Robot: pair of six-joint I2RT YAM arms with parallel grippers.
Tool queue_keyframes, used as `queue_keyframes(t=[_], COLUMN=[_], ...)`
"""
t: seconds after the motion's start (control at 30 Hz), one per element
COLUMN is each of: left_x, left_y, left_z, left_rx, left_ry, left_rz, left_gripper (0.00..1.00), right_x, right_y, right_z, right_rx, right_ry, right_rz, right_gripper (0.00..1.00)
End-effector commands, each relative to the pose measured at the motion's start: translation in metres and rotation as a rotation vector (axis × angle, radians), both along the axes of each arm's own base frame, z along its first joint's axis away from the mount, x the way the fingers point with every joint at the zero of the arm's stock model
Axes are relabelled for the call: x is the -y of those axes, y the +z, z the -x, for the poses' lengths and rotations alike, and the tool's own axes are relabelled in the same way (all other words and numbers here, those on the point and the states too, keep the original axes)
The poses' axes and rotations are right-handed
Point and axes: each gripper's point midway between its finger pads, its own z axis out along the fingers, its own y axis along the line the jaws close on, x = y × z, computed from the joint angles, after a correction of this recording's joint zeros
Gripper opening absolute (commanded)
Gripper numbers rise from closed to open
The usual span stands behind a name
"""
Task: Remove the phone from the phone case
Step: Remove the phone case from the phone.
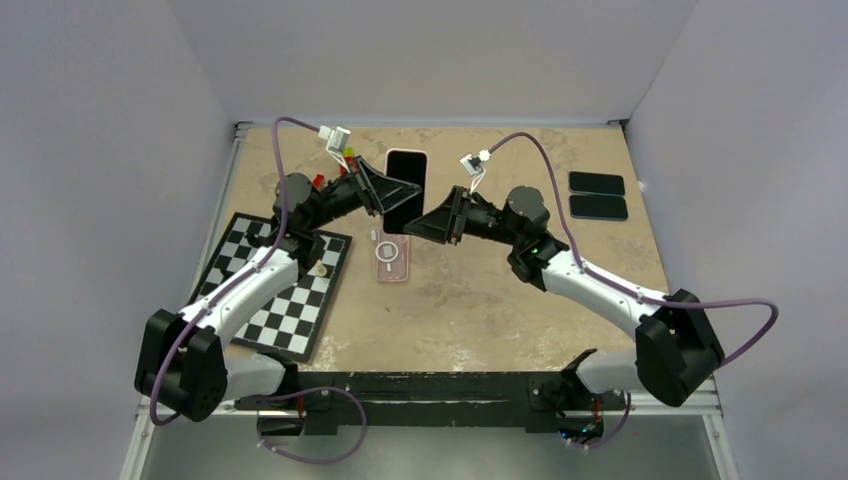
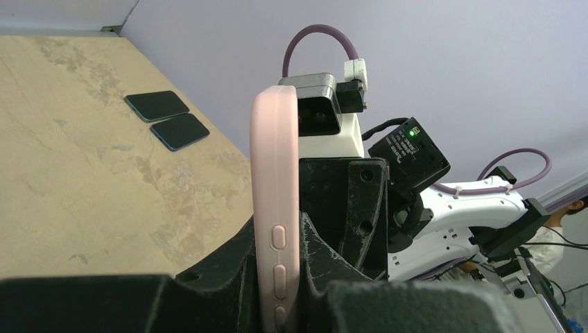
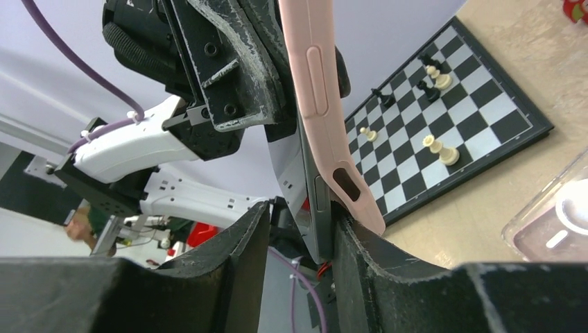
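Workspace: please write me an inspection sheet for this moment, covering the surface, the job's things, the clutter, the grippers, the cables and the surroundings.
Surface: tan table, stained.
Job's things: phone in pink phone case, held up off the table; case's lower corner peeled away from the phone.
Clutter: chessboard with pieces, clear case, two dark phones.
Grippers: left gripper jaws shut on the pink phone case; right gripper jaws astride the phone's lower edge, grip unclear.
Cables: purple cables loop off both arms.
Surroundings: plain pale walls.

A chessboard (image 1: 290,312) lies left, 2 dark phones (image 1: 597,207) right, a clear case (image 1: 392,262) between.
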Motion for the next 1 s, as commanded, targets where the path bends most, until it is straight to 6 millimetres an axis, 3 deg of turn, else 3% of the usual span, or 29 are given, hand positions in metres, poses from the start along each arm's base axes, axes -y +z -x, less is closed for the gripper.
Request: queue_keyframes(t=[0.0,0.2,0.3,0.4,0.5,0.57,0.67,0.73,0.97], left_x=[0.024,0.027,0.027,0.027,0.028,0.027,0.021,0.013,-0.002], left_y=[0.02,0.02,0.02,0.019,0.017,0.014,0.01,0.014,0.017], left_z=[0.08,0.08,0.08,0.08,0.078,0.076,0.072,0.072,0.062], left_rx=[0.03,0.003,0.004,0.005,-0.003,-0.004,0.048,0.092,0.145], left_ry=[-0.357,-0.388,-0.388,-0.388,-0.381,-0.359,-0.281,-0.218,-0.107], left_rz=[0.019,0.056,0.057,0.056,0.042,0.01,-0.056,-0.091,-0.158], left_gripper=[0.0,0.0,0.0,0.0,0.0,0.09,0.38,0.5,0.63], right_x=[0.018,0.032,0.029,0.019,0.015,0.018,0.026,0.034,0.068], right_y=[0.071,0.079,0.081,0.078,0.073,0.071,0.07,0.069,0.056], right_z=[-0.058,-0.058,-0.055,-0.052,-0.044,-0.039,-0.033,-0.025,-0.019], right_rx=[0.227,0.241,0.231,0.213,0.188,0.173,0.152,0.138,0.053], right_ry=[-0.331,-0.403,-0.375,-0.309,-0.245,-0.215,-0.163,-0.095,-0.03], right_rz=[-0.144,-0.224,-0.255,-0.258,-0.281,-0.289,-0.287,-0.278,-0.204], right_gripper=[0.4,0.33,0.3,0.19,0.01,0.0,0.0,0.0,0.0])
